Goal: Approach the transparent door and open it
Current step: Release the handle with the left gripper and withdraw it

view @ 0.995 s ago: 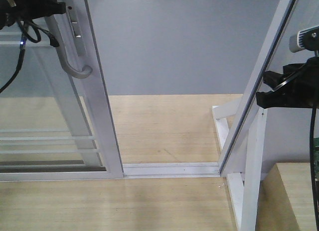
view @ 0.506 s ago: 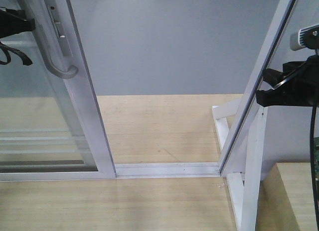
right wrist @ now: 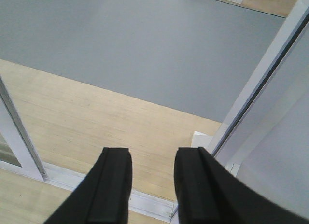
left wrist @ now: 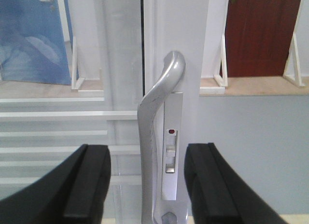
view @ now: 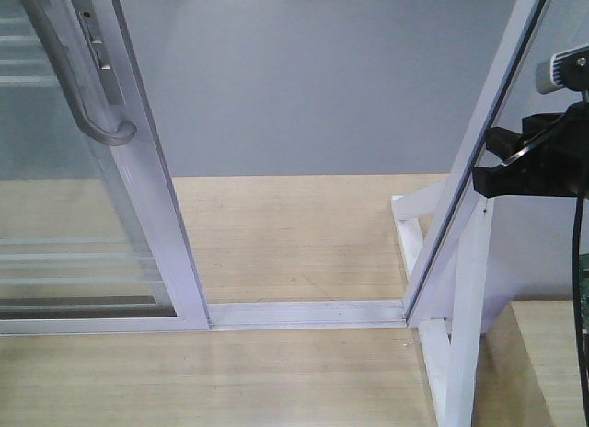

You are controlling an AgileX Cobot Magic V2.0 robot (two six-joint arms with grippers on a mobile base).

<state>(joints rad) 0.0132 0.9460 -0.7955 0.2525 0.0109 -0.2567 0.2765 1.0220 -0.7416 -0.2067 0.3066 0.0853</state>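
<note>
The transparent door [view: 55, 197] fills the left of the front view, its white stile leaning and its curved grey handle [view: 78, 86] near the top. In the left wrist view the handle [left wrist: 154, 137] stands upright between the black fingers [left wrist: 94, 180] of my left gripper [left wrist: 148, 152]. That gripper is open, with a gap on each side of the handle. My right gripper [view: 492, 160] hangs at the right by the slanted frame post. Seen from its own wrist, the right gripper [right wrist: 153, 154] is open over the wooden floor with nothing in it.
A white floor track [view: 304, 312] runs from the door to the slanted frame post [view: 488, 123] and its triangular brace [view: 460, 344]. A grey wall [view: 313, 77] lies beyond the opening. A wooden block [view: 552, 353] sits at the bottom right.
The door with its handle has slid left, widening the opening. My left gripper has gone out of the front view to the left. The right gripper has not moved.
</note>
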